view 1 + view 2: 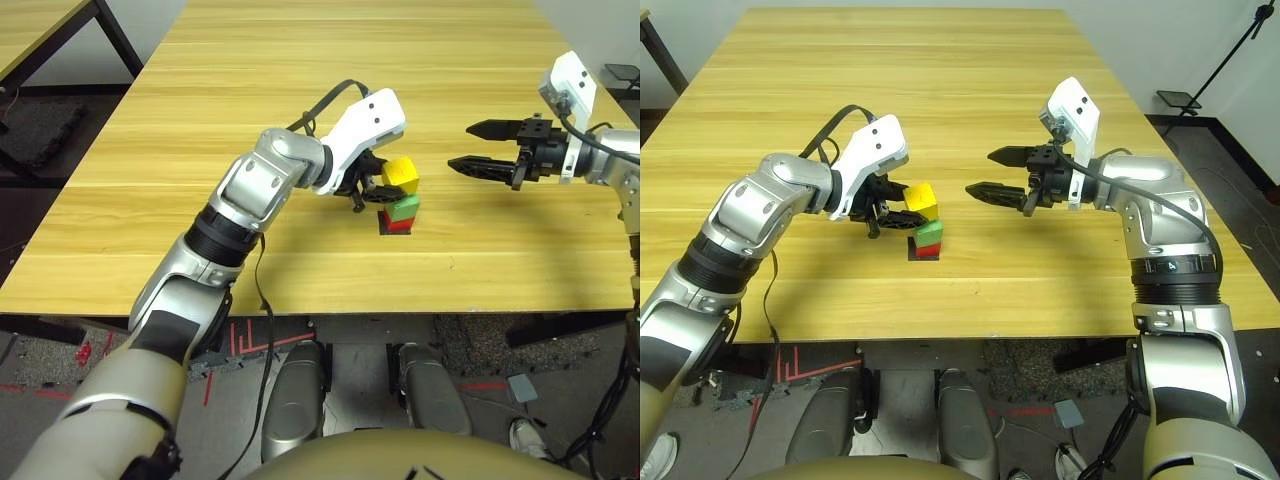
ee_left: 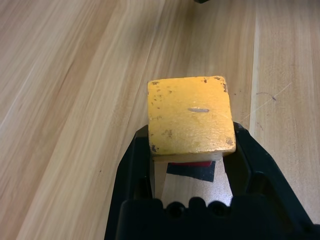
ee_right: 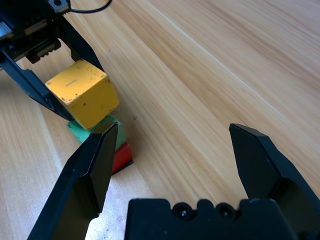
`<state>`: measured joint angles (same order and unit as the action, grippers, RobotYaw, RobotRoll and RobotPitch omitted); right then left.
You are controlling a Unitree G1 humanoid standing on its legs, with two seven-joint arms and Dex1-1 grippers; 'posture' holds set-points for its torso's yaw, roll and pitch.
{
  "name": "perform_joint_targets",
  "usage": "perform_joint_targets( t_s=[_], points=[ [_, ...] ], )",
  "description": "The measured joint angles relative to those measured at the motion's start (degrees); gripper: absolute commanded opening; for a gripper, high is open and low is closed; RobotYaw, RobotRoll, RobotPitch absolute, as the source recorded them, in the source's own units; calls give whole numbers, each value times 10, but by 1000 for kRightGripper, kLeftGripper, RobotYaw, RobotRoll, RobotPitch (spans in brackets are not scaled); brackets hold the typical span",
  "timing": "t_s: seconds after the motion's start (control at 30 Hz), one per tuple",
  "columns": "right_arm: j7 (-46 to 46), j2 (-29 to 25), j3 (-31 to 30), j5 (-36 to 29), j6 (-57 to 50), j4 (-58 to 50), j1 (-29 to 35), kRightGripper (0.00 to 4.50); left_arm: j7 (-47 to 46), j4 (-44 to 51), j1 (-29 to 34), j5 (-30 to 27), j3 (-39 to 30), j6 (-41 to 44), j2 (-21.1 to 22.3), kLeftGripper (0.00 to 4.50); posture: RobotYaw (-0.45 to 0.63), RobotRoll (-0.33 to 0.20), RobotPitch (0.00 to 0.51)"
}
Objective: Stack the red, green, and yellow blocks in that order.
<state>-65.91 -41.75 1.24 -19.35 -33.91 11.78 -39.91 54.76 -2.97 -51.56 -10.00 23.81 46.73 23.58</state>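
The wooden surface (image 1: 300, 100) carries a short stack near its middle, sitting on a flat black square patch (image 3: 131, 161). The left claw (image 1: 385, 189) is clamped on the yellow block (image 1: 402, 174), one finger on each of two opposite side faces, and holds it tilted just above the green block (image 1: 404, 207), which rests squarely on the red block (image 1: 398, 224). Whether the yellow block's lower edge already touches the green top cannot be told. The right claw (image 1: 980, 172) hangs well to the right of the stack with its fingers spread wide apart and nothing between them.

The blocks look like painted wood: the yellow one shows chipped corners and scuffs, so they are probably light, rigid and not fragile. Their matte faces should offer decent friction, and the flat parallel sides suit a two-finger pinch at mid-height, as the left claw has it now. Because each block is small and light, the two-block stack below would likely shift at a sideways nudge, so the yellow block probably wants levelling before it is set down and released straight.
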Motion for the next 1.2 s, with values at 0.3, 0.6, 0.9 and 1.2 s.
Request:
perform_joint_targets(
  t_s=[0.3,0.6,0.9,1.2],
  points=[
    [4,0,0,0,0,-1,1,4500,1,2,0,3,2,5,-14,2060,50,-101,111],
    [5,2,0,0,0,-1,4,4500,7,1,0,9,20,5,-17,2788,49,-96,111],
    [10,2,12,-12,4,3,5,4500,-30,45,-3,-7,-36,41,-35,4465,75,-112,86],
    [131,-4,140,-37,38,104,-27,4500,-205,262,79,-66,-317,153,-60,4465,113,-153,71]
  ],
)
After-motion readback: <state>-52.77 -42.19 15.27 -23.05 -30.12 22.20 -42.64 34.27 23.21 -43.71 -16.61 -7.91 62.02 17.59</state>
